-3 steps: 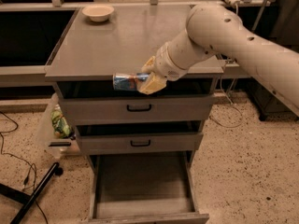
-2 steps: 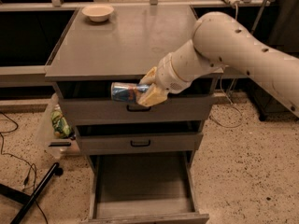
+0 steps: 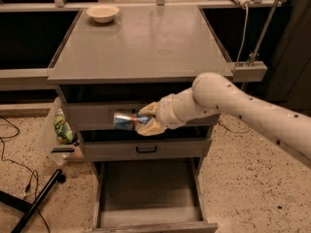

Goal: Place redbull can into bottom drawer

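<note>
The pincer (image 3: 146,121) hangs in front of the cabinet, level with the top drawer (image 3: 92,114), and is clamped on the can (image 3: 125,120). The can lies on its side in the air, its free end pointing left and its right end buried between the pale fingers (image 3: 150,127). It touches nothing but the pincer. The white arm (image 3: 233,106) reaches in from the right edge of the scene.

Below the can comes the middle drawer (image 3: 116,150), pushed in, with a black handle (image 3: 146,149) at its centre. Under that, the bottom drawer (image 3: 146,191) is pulled out toward the near side, a wide grey tray with low side walls. The can is well above this drawer and slightly to the left of its middle.

On the grey bench (image 3: 146,47) that tops the cabinet, a pale bowl (image 3: 102,12) sits in the far left corner. A green packet (image 3: 62,129) rests in a clear holder at the cabinet's left side. On the speckled floor at the near left lie a black pole (image 3: 39,200) and thin black cables (image 3: 9,149).
</note>
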Controlling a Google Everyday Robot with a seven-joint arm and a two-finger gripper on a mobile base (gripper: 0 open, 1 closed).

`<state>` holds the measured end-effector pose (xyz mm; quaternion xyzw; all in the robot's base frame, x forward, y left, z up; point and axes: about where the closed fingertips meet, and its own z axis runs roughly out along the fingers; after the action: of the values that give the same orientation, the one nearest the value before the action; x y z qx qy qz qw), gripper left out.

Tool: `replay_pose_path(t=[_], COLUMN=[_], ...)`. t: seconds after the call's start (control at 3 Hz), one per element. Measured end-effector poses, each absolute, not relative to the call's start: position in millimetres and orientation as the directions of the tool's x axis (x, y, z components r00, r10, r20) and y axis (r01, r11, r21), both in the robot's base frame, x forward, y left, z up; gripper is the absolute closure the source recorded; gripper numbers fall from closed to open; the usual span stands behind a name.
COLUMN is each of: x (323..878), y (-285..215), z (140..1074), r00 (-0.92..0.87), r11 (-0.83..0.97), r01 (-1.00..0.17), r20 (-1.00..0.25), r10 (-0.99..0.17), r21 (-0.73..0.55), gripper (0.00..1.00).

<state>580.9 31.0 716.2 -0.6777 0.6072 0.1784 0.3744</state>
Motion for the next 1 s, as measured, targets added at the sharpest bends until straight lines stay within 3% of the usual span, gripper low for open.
replay_pose_path(t=[0.33, 1.0], x=[598, 596], y=[25, 25], z=[660, 648], r00=[0.144, 0.129], r11=[0.120, 0.138], r01=[-0.951, -0.951], r20=[-0.751, -0.760], r10=[-0.644, -0.637], r21=[-0.285, -0.276], gripper=[1.00, 1.00])
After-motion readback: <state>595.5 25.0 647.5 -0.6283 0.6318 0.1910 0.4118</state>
